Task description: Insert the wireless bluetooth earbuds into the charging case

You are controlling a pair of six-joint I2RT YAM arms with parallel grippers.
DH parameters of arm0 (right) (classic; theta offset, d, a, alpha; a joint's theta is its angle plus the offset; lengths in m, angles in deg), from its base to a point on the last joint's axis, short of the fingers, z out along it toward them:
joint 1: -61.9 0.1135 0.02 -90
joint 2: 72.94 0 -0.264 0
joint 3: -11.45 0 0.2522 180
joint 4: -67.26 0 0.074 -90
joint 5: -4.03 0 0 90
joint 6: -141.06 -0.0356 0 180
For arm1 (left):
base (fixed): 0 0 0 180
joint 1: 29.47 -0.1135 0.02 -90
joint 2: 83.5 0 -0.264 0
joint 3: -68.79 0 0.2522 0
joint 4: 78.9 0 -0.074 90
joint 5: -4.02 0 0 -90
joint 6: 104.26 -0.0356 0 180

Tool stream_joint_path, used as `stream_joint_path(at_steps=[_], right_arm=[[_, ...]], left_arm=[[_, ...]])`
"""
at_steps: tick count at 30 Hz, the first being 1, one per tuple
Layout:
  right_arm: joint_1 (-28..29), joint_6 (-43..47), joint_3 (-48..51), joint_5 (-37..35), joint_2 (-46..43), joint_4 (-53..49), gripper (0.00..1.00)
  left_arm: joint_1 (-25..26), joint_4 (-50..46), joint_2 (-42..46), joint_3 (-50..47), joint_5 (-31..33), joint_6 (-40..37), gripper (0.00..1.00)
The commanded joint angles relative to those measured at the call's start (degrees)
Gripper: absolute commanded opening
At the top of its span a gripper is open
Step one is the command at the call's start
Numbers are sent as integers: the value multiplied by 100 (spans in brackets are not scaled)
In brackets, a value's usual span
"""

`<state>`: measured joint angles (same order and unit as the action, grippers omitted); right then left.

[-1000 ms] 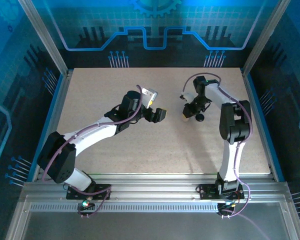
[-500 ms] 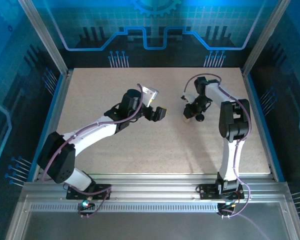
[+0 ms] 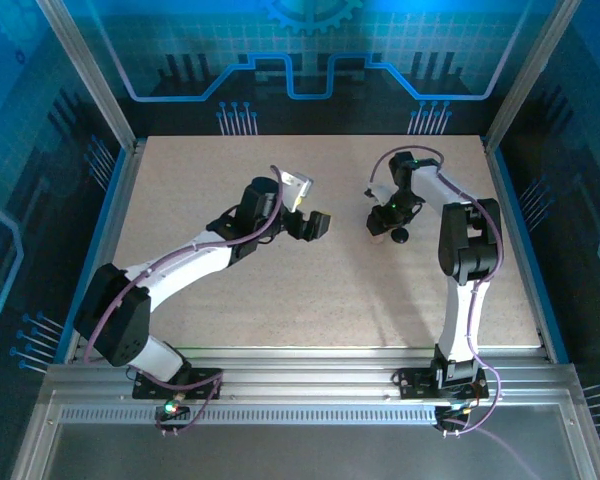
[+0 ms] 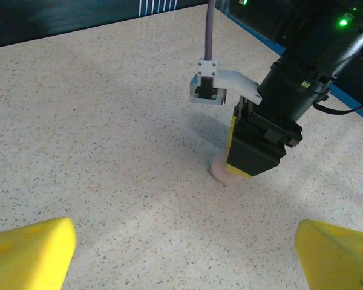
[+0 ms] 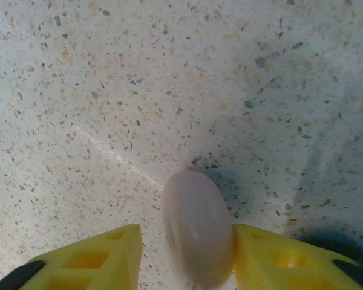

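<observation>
A pink round disc [image 5: 196,235] stands on edge on the speckled table between the yellow fingers of my right gripper [image 5: 187,257]. The right finger [image 5: 278,257] touches it; the left finger [image 5: 91,260] stands apart from it with a gap, so the gripper is open. In the left wrist view the same disc [image 4: 219,173] peeks out under the right gripper [image 4: 251,154]. My left gripper [image 4: 184,254] is wide open, nothing between its fingertips [image 4: 30,251], a short way left of the disc. The earbuds are out of view. I cannot tell whether a disc is the charging case.
A black round disc [image 3: 401,236] lies on the table just right of the right gripper [image 3: 383,225]. The left gripper [image 3: 315,226] hovers near the table's middle. Blue-edged walls [image 3: 115,200] border the speckled tabletop [image 3: 310,300].
The right gripper's jaws have parted from the pink disc, leaving a gap at one finger. The left arm has shifted slightly.
</observation>
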<state>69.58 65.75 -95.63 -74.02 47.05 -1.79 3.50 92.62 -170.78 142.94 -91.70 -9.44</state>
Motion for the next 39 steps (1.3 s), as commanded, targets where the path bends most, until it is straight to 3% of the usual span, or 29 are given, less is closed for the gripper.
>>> stream_joint_path(at_steps=[1,12,18,22,23,24,26,29,33,36,39], right_arm=[[-100,-198,48,-78,-314,75,46],[-112,-537,637,-33,-1285,809,50],[-220,-760,1215,-66,-2193,1435,53],[-335,-1135,2221,-69,-3001,2621,56],[-347,-1236,2550,-175,-3199,2989,91],[-357,-1339,2843,-304,-3357,3323,100],[-385,-1513,3512,-545,-3687,4061,100],[-429,-1620,4438,-785,-4000,5085,100],[-491,-1713,5340,-951,-4187,6201,100],[-503,-1649,5848,-996,-4303,7007,100],[-505,-1460,6174,-981,-4444,7583,100]], left_arm=[[-110,-94,162,-53,103,197,94],[-884,-481,838,-401,433,466,96],[-1304,-965,1492,-550,1402,415,99],[-1698,-935,2090,-964,2154,488,99],[-1820,-898,2221,-1088,2376,506,99],[-1911,-916,2345,-1186,2650,585,99],[-2096,-867,2600,-1482,3249,635,99],[-2269,-362,2998,-2173,3849,442,99],[-2494,163,3309,-3025,3864,67,99],[-2642,1579,3253,-3929,3689,-118,99],[-2770,3235,2790,-4623,3078,-275,99]])
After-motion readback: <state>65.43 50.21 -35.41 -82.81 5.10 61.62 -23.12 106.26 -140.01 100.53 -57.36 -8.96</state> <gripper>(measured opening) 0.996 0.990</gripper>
